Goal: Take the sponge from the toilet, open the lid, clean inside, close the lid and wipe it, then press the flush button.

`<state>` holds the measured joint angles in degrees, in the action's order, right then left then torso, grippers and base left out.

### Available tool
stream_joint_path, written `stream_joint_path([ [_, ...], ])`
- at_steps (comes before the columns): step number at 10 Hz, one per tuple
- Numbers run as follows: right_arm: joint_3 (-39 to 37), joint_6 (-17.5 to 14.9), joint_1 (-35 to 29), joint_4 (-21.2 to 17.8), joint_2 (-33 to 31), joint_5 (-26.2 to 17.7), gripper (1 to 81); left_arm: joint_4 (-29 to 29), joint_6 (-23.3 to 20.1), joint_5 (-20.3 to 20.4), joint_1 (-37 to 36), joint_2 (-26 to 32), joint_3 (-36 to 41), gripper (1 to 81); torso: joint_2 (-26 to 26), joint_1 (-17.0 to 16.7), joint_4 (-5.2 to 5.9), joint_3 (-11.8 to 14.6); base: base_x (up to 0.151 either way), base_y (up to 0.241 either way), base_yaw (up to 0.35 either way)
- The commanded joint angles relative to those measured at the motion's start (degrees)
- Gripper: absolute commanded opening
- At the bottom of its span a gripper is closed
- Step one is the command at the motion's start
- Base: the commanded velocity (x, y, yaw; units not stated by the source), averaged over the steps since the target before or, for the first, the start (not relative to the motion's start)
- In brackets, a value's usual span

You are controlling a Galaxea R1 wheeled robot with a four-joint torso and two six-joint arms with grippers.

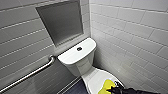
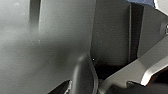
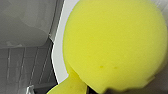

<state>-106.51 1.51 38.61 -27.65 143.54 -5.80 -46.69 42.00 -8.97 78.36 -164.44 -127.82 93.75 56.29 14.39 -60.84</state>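
Yellow-green sponge [image 1: 107, 86] is sitting clamped in right gripper [image 1: 114, 86] fingers, touching closed lid [image 1: 96, 78] of toilet [image 1: 77, 57]; tiled wall [image 1: 130, 45] crowding right, dark floor [image 1: 75, 89] lying open left.

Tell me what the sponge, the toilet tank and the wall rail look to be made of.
Sponge: soft foam, matte bright yellow-green, with a faintly pitted surface. Toilet tank: probably glazed ceramic, white and glossy, with soft highlights. Wall rail: likely metal, a brushed or satin silver tube with a light streak along it.
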Motion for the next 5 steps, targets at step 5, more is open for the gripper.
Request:
stream_joint_path([
  [5,13.85,-0.11,13.12,0.05,-17.27,14.19,1.0,0.37,-0.25,-1.49,-0.62,0.95,0.99,81.1,0.00,0.00,0.00,0.00,0.000,0.000,0.000],
])
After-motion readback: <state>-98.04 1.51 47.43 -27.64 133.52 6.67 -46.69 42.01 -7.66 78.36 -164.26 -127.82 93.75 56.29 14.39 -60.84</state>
